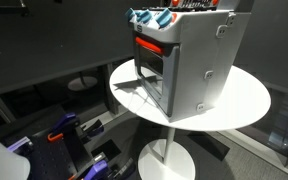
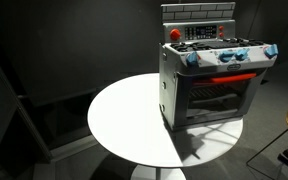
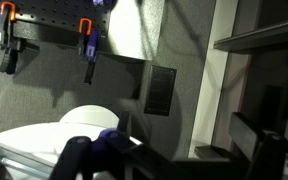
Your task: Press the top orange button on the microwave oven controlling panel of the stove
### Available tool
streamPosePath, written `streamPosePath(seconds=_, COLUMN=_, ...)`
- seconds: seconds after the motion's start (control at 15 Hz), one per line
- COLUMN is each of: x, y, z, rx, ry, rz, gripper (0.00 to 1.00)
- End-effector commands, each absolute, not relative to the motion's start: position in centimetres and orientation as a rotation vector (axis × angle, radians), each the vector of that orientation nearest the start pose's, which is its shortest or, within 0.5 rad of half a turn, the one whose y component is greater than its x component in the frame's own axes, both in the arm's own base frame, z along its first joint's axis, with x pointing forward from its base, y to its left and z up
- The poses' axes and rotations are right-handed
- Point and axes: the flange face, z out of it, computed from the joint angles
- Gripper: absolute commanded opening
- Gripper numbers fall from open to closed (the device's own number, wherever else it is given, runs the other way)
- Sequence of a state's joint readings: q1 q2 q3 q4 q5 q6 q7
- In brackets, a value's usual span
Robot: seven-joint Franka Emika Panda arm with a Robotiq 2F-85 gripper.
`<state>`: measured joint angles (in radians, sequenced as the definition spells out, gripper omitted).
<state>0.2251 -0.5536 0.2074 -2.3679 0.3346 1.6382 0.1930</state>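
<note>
Item: grey metal-look box-shaped toy stove (image 1: 196, 70) (image 2: 212, 88), blue knobs, red handle across top of dark-windowed front door. Upright on round white pedestal table (image 1: 246, 102) (image 2: 119, 120), off-centre, near rim in both exterior views.

Dark robot gripper (image 3: 174, 165): blurred along bottom of wrist view; open or closed, cannot tell. Clamps with orange parts are fixed to edge of black perforated robot table.
</note>
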Motion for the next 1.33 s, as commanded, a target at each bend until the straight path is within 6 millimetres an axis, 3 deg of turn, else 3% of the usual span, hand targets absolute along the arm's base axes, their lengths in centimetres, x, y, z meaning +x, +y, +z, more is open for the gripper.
streamPosePath(seconds=0.0, x=33.7, y=18.8, z=54.5, rx=-2.998, ry=-0.198, rz=0.227, gripper=1.00)
streamPosePath(seconds=0.33, x=36.6, y=16.8, z=58.8, rx=-3.111, ry=-0.154, rz=0.012, gripper=1.00)
streamPosePath(seconds=0.67, x=39.9, y=14.2, z=61.7, rx=-3.222, ry=-0.088, rz=-0.198, gripper=1.00)
streamPosePath(seconds=1.27, x=44.5, y=8.7, z=63.1, rx=-3.339, ry=0.118, rz=-0.402, gripper=1.00)
